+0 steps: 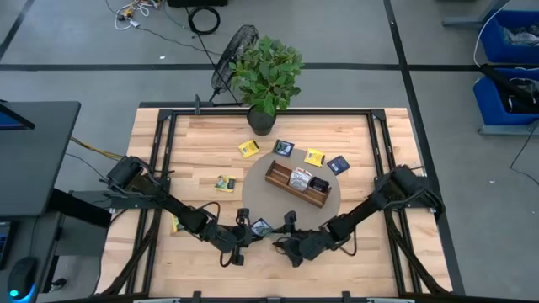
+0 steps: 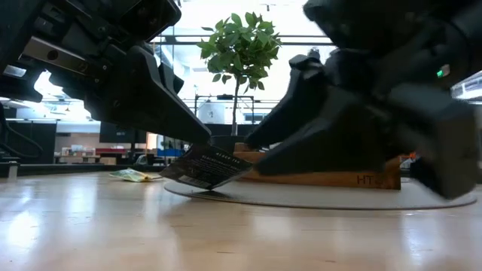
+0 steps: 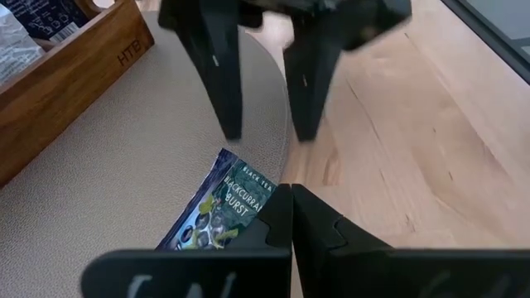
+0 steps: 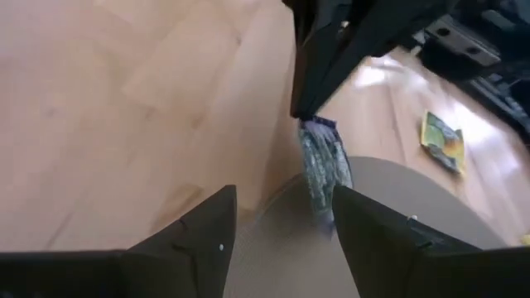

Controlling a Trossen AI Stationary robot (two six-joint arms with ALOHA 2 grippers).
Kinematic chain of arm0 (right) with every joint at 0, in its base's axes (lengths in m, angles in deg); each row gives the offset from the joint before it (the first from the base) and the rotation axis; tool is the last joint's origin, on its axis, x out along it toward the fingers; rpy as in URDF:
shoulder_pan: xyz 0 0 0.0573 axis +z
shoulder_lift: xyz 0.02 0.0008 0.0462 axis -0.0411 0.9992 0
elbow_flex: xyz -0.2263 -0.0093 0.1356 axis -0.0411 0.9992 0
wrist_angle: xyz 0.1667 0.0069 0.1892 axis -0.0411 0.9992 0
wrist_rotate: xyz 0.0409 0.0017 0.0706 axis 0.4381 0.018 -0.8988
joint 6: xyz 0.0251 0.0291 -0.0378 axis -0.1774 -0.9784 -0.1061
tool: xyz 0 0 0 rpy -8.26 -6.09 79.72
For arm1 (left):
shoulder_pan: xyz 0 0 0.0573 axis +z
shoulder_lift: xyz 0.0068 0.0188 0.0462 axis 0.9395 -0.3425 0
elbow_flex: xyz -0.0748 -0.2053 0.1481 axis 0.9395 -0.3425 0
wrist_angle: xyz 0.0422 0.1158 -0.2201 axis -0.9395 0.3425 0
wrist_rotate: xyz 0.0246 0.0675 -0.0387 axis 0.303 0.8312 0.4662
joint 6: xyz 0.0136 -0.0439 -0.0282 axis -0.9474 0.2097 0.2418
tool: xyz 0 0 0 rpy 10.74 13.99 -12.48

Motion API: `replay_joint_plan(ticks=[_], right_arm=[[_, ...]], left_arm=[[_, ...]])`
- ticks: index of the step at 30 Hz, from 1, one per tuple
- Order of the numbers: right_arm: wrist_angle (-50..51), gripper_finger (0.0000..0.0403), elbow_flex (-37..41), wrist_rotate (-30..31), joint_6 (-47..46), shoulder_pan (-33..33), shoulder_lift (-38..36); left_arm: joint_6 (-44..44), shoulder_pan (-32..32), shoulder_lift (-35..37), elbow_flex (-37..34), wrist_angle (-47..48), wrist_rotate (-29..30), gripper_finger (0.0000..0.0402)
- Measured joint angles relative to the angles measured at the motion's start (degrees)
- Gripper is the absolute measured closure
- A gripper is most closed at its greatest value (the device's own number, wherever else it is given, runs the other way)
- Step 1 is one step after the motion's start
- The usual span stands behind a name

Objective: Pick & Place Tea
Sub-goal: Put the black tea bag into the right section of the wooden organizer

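Held packet: your dark blue blackcurrant tea packet [image 3: 222,207] is pinched at one corner by the left gripper [image 3: 290,217], fingers pressed together on it. It tilts, low edge touching the rim of the round grey mat [image 1: 261,181], on the side away from the potted green plant [image 1: 268,74].
Left gripper: you see it at the mat's rim nearest the arms, carrying the packet [image 1: 261,226].
Right gripper: your right gripper [image 4: 281,223] hovers just beside the same packet [image 4: 321,170], fingers spread and facing the left gripper, holding nothing.
Wooden box: the long brown wooden box [image 1: 296,183] sits on the mat's centre with several packets already standing inside it.
Loose packets near the mat: two yellow packets, one [image 1: 248,149] and another [image 1: 314,156], lie by the rim on the plant side; a dark blue packet [image 1: 284,148] lies between them, and another dark blue one [image 1: 338,165] is just past the second yellow.
Green packet: a greenish-yellow packet [image 1: 224,183] lies on the light wooden table [image 1: 194,151], beside the mat on the left arm's side.
Half-hidden packet: you can glimpse a yellow edge [image 1: 176,224] under the left arm, well apart from the mat.
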Motion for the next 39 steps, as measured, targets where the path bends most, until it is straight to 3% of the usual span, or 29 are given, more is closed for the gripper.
replay_joint_plan(ticks=[6, 14, 18, 23, 25, 34, 39], right_arm=[[3.2, 0.0195, -6.4, 6.3, 2.3, -0.3, 3.7], [8.1, 0.0216, -8.3, 4.3, 0.3, -2.1, 4.0], [8.6, 0.0266, -8.3, 2.4, -0.7, -2.4, 4.0], [8.9, 0.0371, -8.3, 2.3, -1.4, -2.4, 4.0], [10.2, 0.0392, -8.4, 2.3, -1.5, -2.4, 3.9], [28.7, 0.0399, -14.2, 3.0, -11.6, -1.2, -0.9], [41.6, 0.0401, -17.0, 3.4, -18.9, -0.4, -5.2]], left_arm=[[0.0, 0.0, 0.0, 0.0, -0.1, 0.0, 0.0401], [0.0, -0.1, 0.0, 0.0, -0.2, 0.0, 0.0401], [0.0, -0.1, 0.0, 0.0, -0.3, 0.0, 0.0401], [0.0, -0.1, 0.0, 0.0, -0.2, 0.0, 0.0399], [0.1, -0.1, 0.0, 0.0, -0.5, 0.2, 0.0396], [-2.3, 0.0, 0.0, 0.0, -3.5, 6.9, 0.0336], [-2.5, 0.3, 0.0, 0.0, -3.5, 7.3, 0.0303]])
